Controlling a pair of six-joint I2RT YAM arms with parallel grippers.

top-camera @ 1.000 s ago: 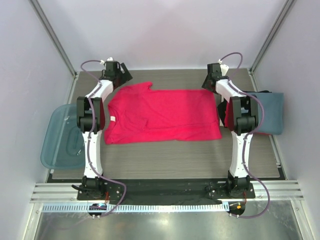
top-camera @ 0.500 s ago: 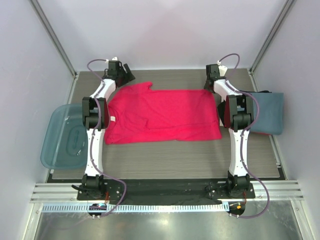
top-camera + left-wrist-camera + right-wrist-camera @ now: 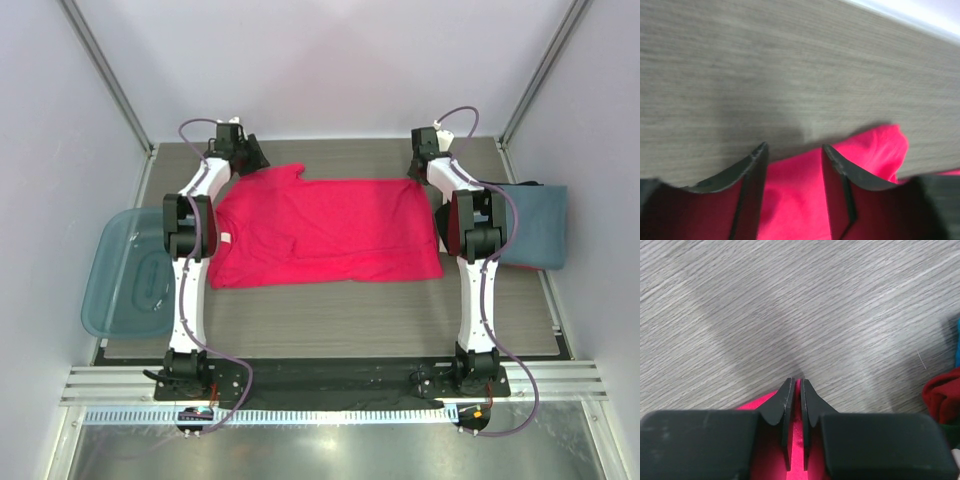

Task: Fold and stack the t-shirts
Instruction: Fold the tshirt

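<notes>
The pink-red t-shirt [image 3: 320, 230] lies flat, folded in half, in the middle of the table. My left gripper [image 3: 248, 160] is at its far left corner. In the left wrist view it [image 3: 792, 150] is open, with the shirt's edge [image 3: 795, 195] between the fingers. My right gripper [image 3: 424, 168] is at the far right corner. In the right wrist view it [image 3: 795, 382] is shut on the shirt's edge [image 3: 802, 460]. A folded blue-grey t-shirt [image 3: 540, 225] lies at the right, with a red folded edge [image 3: 942, 392] beside it.
A translucent blue plastic bin [image 3: 125, 270] sits on the table's left side. Bare wood-grain table [image 3: 330, 320] lies in front of the shirt. Walls close in the far side and both sides.
My left gripper has moved right and down onto the shirt's far left corner. My right gripper has closed at the far right corner. The shirt has not moved.
</notes>
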